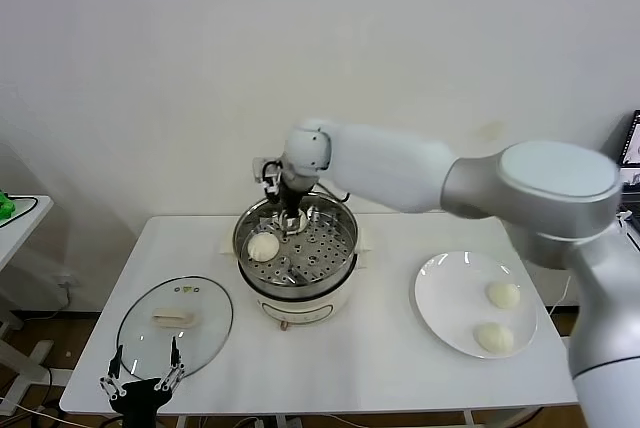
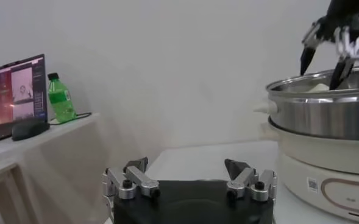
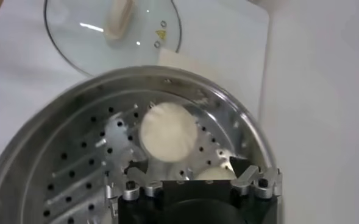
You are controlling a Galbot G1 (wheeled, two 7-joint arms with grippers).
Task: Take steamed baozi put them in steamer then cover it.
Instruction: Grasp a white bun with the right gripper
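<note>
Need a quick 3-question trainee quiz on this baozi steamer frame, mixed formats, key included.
1. How many baozi remain on the white plate?
2. True or false: the glass lid already covers the steamer.
3. Which gripper is over the steamer? A) left B) right

Key:
1. Two, one behind the other.
2. False; the lid lies on the table by the left gripper, and the steamer is uncovered.
3. B; the right gripper hangs open above a baozi on the perforated floor.
</note>
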